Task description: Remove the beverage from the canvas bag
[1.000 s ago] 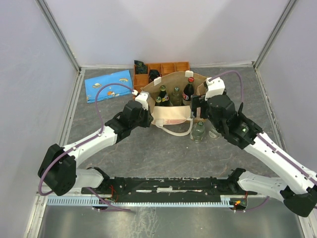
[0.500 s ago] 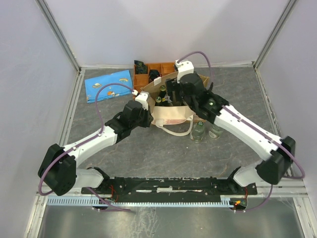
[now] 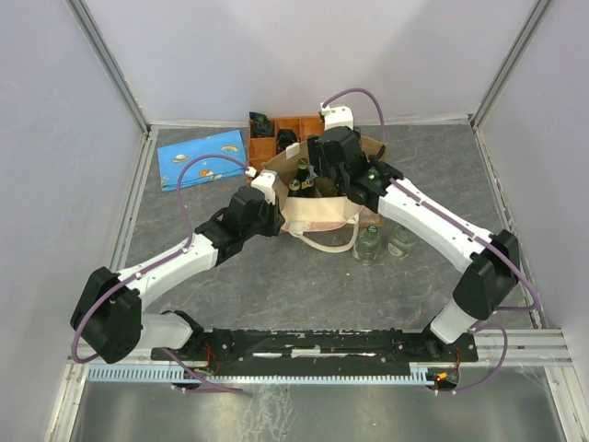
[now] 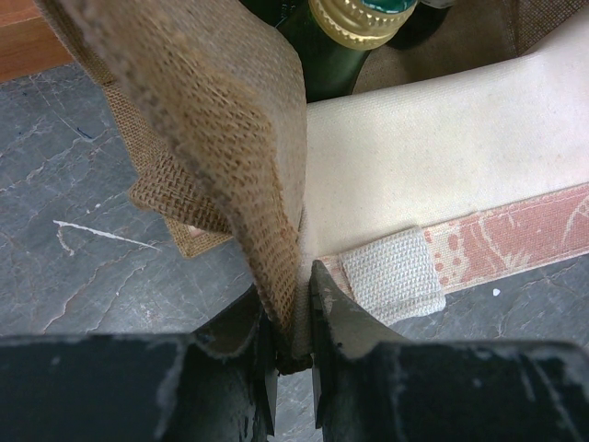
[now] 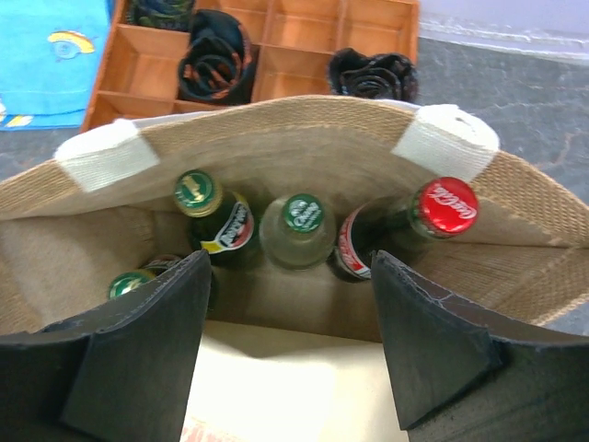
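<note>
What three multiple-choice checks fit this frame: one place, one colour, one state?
1. The right gripper is:
A) above the open canvas bag
B) low beside the bag
C) back at its own base

2. The cola bottle has a cap that is:
A) green
B) red
C) gold

3. The left gripper is:
A) open, off the bag
B) holding a bottle
C) shut on the bag's edge

Answers:
1. A, because its wrist view looks straight down into the bag's mouth.
2. B, because the cap is red with white script.
3. C, because its fingers pinch the burlap edge between them.
</note>
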Available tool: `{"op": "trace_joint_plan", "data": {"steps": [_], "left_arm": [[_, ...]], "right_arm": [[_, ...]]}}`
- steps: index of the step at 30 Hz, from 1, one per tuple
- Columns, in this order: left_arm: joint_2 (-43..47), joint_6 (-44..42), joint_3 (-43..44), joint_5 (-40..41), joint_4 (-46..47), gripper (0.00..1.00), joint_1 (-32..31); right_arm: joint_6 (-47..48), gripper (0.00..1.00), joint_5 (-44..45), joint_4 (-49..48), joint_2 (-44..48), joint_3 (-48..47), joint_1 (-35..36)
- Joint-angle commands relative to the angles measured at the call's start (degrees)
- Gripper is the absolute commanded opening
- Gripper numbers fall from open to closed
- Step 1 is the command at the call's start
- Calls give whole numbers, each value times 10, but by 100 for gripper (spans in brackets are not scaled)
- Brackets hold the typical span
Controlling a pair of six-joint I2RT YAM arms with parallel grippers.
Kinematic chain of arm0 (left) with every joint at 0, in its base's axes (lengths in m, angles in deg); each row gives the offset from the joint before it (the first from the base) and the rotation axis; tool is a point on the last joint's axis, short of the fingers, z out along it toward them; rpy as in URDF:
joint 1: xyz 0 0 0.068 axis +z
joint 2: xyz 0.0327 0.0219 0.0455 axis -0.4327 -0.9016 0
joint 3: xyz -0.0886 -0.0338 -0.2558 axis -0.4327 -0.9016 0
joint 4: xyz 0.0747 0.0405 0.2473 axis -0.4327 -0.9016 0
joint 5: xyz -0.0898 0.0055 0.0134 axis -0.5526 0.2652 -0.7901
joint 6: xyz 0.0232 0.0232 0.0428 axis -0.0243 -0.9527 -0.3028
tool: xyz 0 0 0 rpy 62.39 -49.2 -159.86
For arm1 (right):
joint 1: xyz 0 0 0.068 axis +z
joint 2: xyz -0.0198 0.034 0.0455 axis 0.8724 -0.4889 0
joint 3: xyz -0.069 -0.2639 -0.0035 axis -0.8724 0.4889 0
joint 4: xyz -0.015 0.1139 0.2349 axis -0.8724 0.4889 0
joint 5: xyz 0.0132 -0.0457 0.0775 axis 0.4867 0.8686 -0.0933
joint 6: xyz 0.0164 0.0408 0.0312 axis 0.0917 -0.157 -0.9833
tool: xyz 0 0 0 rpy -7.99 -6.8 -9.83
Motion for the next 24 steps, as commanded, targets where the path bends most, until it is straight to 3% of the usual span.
{"op": "trace_joint_plan", "data": {"steps": [1,13,24], "left_arm": [[-4,-18,15,17,-19,3,-1],[-22,-21,20,17,-18,3,-1],[-26,-23,23,19,-18,3,-1]], "right_arm": [[-17,77,43,14,-1,-26,-17],[-50,83,58,16,-5,2,-69],[-39,81,36,5,-72,-57,-104]]}}
